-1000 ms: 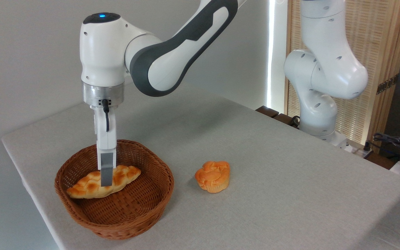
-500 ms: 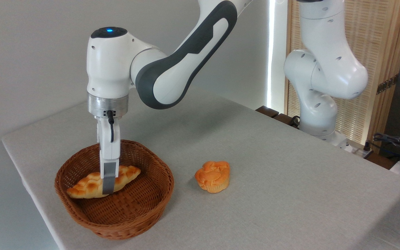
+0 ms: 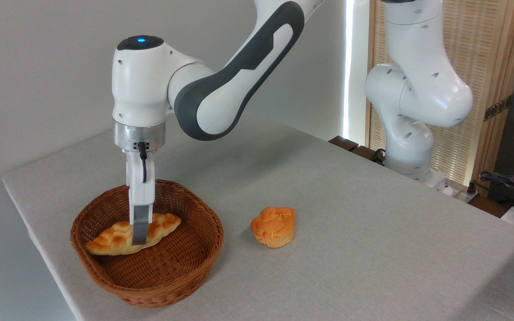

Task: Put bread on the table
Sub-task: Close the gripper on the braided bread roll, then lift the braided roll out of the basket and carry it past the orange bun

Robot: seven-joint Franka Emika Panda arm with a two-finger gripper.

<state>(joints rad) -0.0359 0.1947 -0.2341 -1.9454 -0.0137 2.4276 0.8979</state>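
Claw (image 3: 140,236) astride basketed bread (image 3: 114,236)

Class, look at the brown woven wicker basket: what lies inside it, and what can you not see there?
Inside the brown woven wicker basket lies one long golden braided loaf. The gripper reaches down at its middle, covering that part; its far finger and the loaf's underside are hidden.
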